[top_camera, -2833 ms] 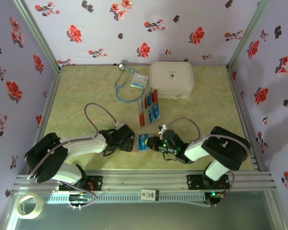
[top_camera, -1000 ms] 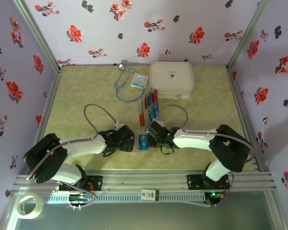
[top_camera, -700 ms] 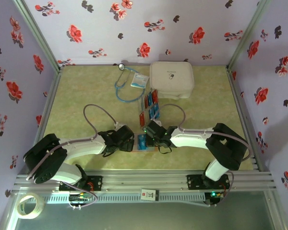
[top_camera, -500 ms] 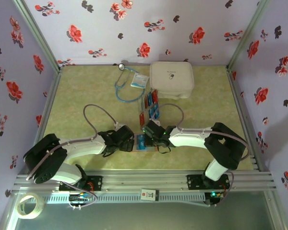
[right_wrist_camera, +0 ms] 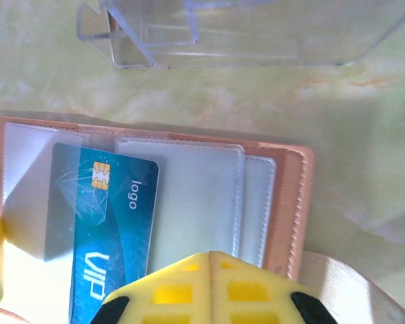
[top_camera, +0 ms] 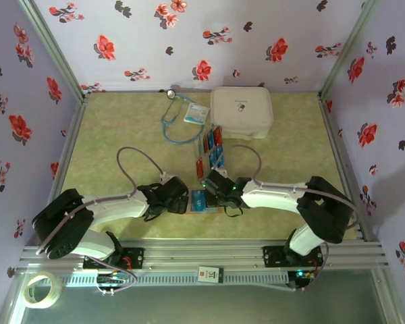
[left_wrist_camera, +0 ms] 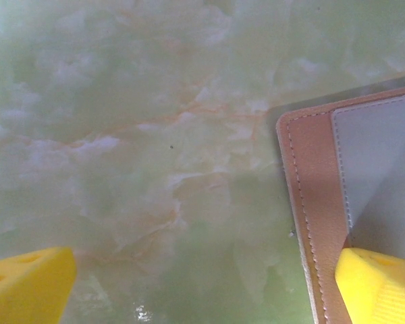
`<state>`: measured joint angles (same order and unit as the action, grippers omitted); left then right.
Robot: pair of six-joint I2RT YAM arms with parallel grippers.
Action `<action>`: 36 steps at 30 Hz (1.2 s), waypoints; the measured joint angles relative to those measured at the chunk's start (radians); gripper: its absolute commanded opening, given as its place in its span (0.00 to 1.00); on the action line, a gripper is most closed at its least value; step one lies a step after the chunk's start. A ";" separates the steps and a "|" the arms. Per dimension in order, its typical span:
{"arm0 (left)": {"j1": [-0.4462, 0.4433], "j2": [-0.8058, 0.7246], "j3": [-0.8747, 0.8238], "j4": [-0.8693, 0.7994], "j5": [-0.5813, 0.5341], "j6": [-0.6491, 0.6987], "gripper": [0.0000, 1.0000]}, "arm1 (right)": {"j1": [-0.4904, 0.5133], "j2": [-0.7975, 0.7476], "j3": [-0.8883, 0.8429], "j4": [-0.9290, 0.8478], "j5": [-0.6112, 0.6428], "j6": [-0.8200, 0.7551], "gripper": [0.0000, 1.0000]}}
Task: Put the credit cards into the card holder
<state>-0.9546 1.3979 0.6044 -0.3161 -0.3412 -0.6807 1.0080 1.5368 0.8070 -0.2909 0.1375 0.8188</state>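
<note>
One of the credit cards is as far as you have got, by the look of things, and most of the job lies ahead. Starting at your left, the left gripper (left_wrist_camera: 202,287) sits low over the table (top_camera: 121,128) with its jaws spread wide and nothing between them; one yellow fingertip overlaps the left edge of the card holder (right_wrist_camera: 287,202), so I judge it is pinning the holder flat rather than grasping it. The holder lies open on the table between your two arms, at the near middle, with its clear sleeves facing up. In its left pocket lies a blue card (right_wrist_camera: 108,223), chip uppermost, and it looks tucked under the sleeve, though I cannot tell whether it is seated to full depth. Just right of that, the right gripper (right_wrist_camera: 212,287) hangs over the holder's right half with its fingers pressed together and no card between them, which suits a pushing or nudging move. The other sleeves look empty. Beyond the holder, several credit cards (top_camera: 210,150), blue and red, wait in the clear tray (right_wrist_camera: 256,40), apart from the holder. You have those to fetch and slot in, one by one.
</note>
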 measured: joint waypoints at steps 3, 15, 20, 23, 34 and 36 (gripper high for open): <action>0.004 -0.018 0.000 -0.015 0.001 0.003 1.00 | -0.006 -0.048 -0.008 -0.014 0.006 -0.001 0.00; 0.043 -0.079 0.000 -0.045 0.001 0.015 1.00 | -0.009 0.011 0.005 0.040 -0.038 -0.008 0.00; 0.046 -0.078 0.000 -0.042 0.001 0.019 1.00 | -0.009 0.040 0.008 0.062 -0.056 -0.008 0.00; 0.046 -0.065 -0.002 -0.029 0.002 0.019 1.00 | -0.009 0.052 0.013 0.073 -0.064 -0.008 0.00; 0.048 -0.026 -0.019 0.007 0.012 0.022 1.00 | -0.009 0.091 0.024 0.108 -0.086 -0.008 0.00; 0.048 -0.023 -0.021 0.014 0.013 0.022 1.00 | -0.009 0.095 0.026 0.109 -0.090 -0.008 0.00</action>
<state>-0.9066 1.3754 0.5838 -0.3016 -0.3286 -0.6586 0.9993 1.6321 0.8326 -0.1822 0.0479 0.8112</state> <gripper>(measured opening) 0.997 0.040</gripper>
